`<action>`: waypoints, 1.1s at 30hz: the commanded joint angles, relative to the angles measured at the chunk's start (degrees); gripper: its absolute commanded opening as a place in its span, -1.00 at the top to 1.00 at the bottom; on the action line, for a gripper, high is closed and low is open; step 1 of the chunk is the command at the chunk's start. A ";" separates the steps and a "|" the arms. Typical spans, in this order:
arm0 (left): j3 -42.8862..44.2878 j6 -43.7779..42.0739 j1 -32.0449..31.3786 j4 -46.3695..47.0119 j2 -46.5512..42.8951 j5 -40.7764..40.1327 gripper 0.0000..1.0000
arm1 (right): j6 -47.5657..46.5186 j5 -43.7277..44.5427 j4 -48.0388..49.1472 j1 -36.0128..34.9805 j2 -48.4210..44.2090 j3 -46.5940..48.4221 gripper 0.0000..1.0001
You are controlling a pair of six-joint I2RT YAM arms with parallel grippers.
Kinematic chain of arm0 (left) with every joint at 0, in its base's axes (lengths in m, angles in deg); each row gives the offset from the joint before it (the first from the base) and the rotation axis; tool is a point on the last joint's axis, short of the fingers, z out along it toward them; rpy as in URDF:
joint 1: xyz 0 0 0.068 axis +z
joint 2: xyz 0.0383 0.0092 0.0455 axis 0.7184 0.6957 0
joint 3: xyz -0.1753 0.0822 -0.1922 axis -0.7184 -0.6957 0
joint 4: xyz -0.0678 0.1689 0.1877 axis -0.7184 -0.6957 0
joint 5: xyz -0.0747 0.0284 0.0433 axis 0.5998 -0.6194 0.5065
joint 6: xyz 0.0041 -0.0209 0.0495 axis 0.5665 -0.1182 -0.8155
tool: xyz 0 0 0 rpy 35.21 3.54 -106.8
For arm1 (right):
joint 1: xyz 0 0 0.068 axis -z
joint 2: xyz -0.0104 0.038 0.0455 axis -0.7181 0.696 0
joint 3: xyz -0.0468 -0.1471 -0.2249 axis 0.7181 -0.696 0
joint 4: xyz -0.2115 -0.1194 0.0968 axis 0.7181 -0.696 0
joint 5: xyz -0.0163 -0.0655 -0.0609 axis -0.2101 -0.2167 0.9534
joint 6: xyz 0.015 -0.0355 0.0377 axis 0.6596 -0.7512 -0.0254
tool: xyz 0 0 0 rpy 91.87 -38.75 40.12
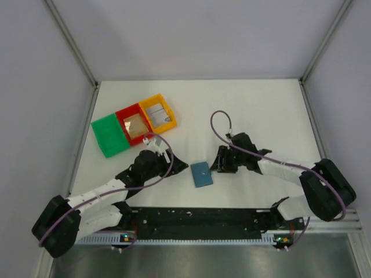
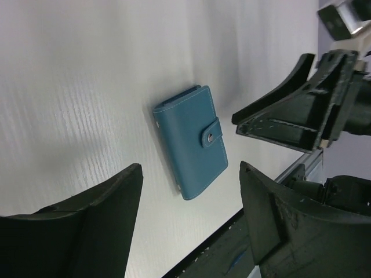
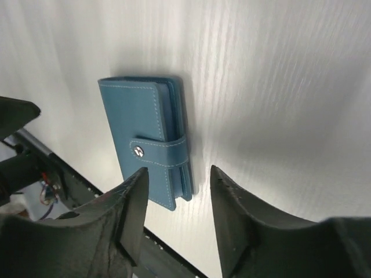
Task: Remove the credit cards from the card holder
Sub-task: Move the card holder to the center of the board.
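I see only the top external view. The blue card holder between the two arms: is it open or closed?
Observer: Closed. In the left wrist view, the card holder has its strap fastened over the front.
Operator: What fastens the strap?
Observer: A small metal snap, clear in the right wrist view.
Operator: Do the right fingers hold it?
Observer: No. The right fingers stand apart, not closed on it; it lies flat on the table.
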 commanded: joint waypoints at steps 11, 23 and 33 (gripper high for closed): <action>-1.25 11.10 -5.11 19.17 16.12 -1.51 -0.10 | -14.08 26.94 -25.17 -14.37 2.07 21.86 0.08; -0.47 13.12 -6.08 25.42 27.45 1.84 -0.02 | -15.49 30.55 -25.62 -21.24 12.89 29.24 0.08; -0.55 14.35 -6.43 26.92 32.47 2.02 0.35 | -14.52 31.77 -27.19 -22.64 15.79 28.72 0.09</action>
